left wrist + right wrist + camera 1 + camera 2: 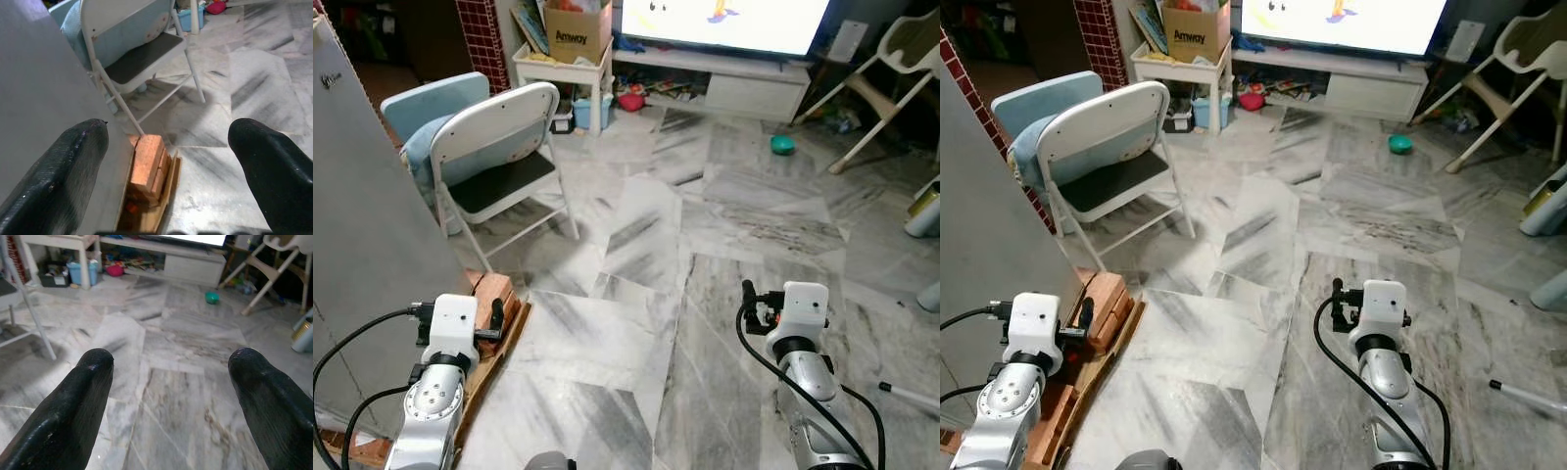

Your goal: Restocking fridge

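The grey side of the fridge (362, 206) rises at my left, close to my left arm. My left gripper (168, 129) is open and holds nothing; its black fingers (73, 161) point along the fridge side toward the stacked bricks. My right gripper (171, 357) is also open with nothing between its fingers (83, 391), over bare marble floor (636, 323). In the head views both white wrists sit low, the left (450, 328) beside the fridge, the right (803, 308) out over the floor.
Orange bricks on a wooden board (494, 304) lie at the fridge's foot. A white folding chair (499, 147) stands ahead on the left, a pale blue seat (431, 103) behind it. Farther off are a cardboard box (576, 34), a TV (724, 20), a teal bowl (783, 145) and a high chair (891, 69).
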